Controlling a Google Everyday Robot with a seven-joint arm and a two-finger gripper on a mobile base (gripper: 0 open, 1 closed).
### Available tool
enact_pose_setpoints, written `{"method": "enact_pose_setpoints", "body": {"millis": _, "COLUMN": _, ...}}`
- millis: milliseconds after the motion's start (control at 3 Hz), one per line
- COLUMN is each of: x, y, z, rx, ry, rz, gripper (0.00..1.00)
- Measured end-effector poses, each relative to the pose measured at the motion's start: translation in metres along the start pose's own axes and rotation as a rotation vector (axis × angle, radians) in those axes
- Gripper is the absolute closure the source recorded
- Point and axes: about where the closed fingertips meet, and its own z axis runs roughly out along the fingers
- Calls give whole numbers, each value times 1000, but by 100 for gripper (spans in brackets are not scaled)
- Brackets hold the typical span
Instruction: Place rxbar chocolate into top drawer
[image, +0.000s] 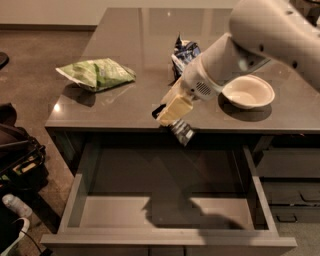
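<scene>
My gripper (167, 118) hangs at the front edge of the counter, just above the back of the open top drawer (165, 242). Its cream fingers (173, 107) are shut on the rxbar chocolate (181, 132), a small dark bar whose shiny end sticks out below and to the right of the fingers. The bar is lifted off the counter and held tilted. The drawer is wide, shallow and grey, pulled fully out, and its inside shows nothing but the arm's shadow.
On the grey counter (125, 107) lie a green chip bag (97, 73) at the left, a blue-and-white snack bag (184, 52) behind the arm, and a white bowl (248, 92) at the right. A black bag (17, 150) sits on the floor at left. Dark drawers (290, 185) stand at right.
</scene>
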Motion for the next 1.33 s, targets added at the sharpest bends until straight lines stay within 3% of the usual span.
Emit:
{"method": "enact_pose_setpoints", "body": {"millis": 667, "x": 29, "y": 82, "z": -12, "rx": 113, "ry": 15, "rz": 225, "gripper": 100}}
{"method": "enact_pose_setpoints", "body": {"millis": 1000, "x": 50, "y": 105, "z": -6, "rx": 145, "ry": 13, "rz": 316, "gripper": 100}}
{"method": "enact_pose_setpoints", "body": {"millis": 1333, "x": 79, "y": 98, "z": 12, "rx": 164, "ry": -1, "rz": 346, "gripper": 100}}
